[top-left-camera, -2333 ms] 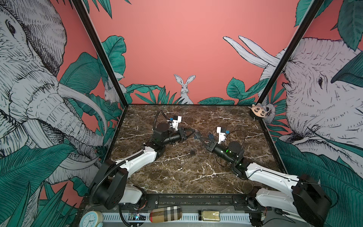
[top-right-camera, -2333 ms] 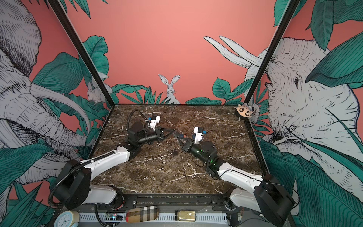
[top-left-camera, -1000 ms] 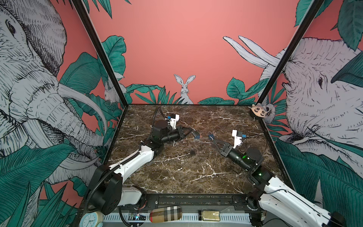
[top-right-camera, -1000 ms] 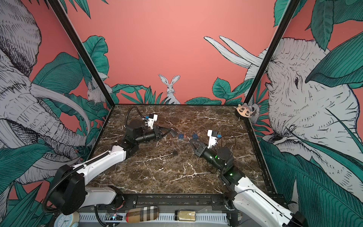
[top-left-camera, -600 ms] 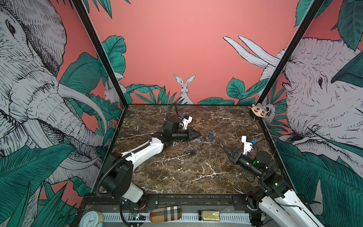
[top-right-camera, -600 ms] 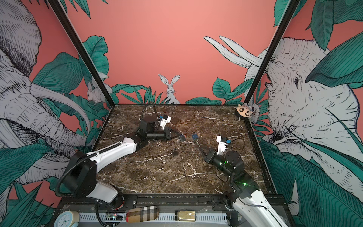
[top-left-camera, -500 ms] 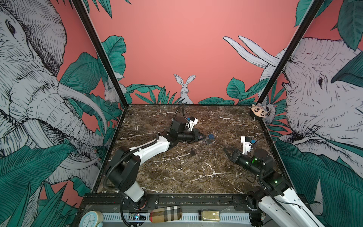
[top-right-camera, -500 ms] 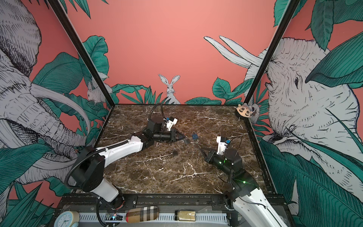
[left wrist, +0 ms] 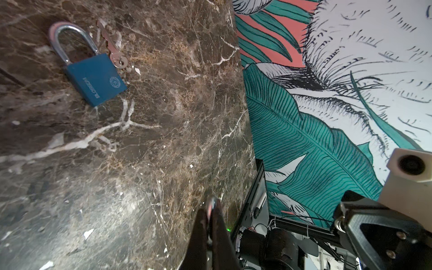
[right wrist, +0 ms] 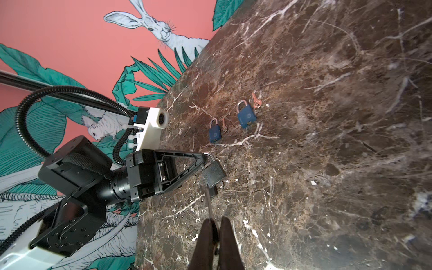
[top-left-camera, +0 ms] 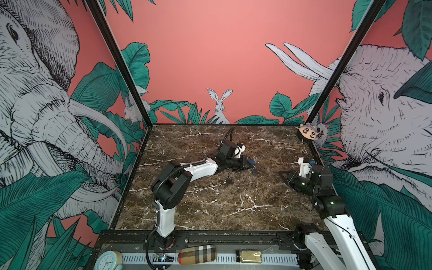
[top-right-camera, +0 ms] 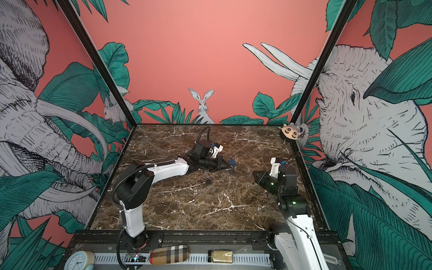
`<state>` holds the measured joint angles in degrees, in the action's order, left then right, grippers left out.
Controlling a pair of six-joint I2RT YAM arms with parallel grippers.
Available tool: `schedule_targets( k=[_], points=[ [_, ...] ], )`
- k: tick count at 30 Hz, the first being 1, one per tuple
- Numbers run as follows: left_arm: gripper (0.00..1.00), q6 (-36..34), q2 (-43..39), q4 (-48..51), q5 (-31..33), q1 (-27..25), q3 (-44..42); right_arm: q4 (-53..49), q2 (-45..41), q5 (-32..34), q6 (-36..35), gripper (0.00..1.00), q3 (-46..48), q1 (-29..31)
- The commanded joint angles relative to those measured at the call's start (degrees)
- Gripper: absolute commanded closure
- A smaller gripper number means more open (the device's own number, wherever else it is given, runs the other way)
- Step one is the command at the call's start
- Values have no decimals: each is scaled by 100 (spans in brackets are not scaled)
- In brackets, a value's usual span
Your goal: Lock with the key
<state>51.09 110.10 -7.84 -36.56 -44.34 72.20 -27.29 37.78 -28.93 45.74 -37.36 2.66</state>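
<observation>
Two blue padlocks (right wrist: 214, 134) (right wrist: 246, 118) lie behind the left end effector (right wrist: 204, 156), one dark padlock (right wrist: 214, 174) hangs at its tip, and one loose dark padlock (top-left-camera: 229, 180) lies in front of it: four in all. Two keys (right wrist: 224, 125) (right wrist: 255, 101), one beside each blue padlock.

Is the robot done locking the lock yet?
Done: the left gripper is shut on the dark padlock, by its shackle. In hand: the right gripper, shut and apart from it, shows a thin sliver, maybe the key. Left: I cannot tell if it is locked; then the padlock goes down.
</observation>
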Motion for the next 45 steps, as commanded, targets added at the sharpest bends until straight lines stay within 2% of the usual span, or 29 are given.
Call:
schedule_targets(
  k=[1, 6, 14, 45],
  points=[
    [100, -176, 149, 190, -40, -113, 256, -27, 136, -587, -316, 100, -142, -320],
    [100, -445, 507, 661, 59, -185, 589, -72, 306, -770, -486, 100, -153, -637],
    [100, -733, 1102, 1093, -3, -187, 1118, 355, 440, -816, -244, 100, 77, -682],
    [100, -1179, 1716, 1768, 140, -153, 1779, 791, 496, -1138, -205, 100, 399, -687]
  ],
)
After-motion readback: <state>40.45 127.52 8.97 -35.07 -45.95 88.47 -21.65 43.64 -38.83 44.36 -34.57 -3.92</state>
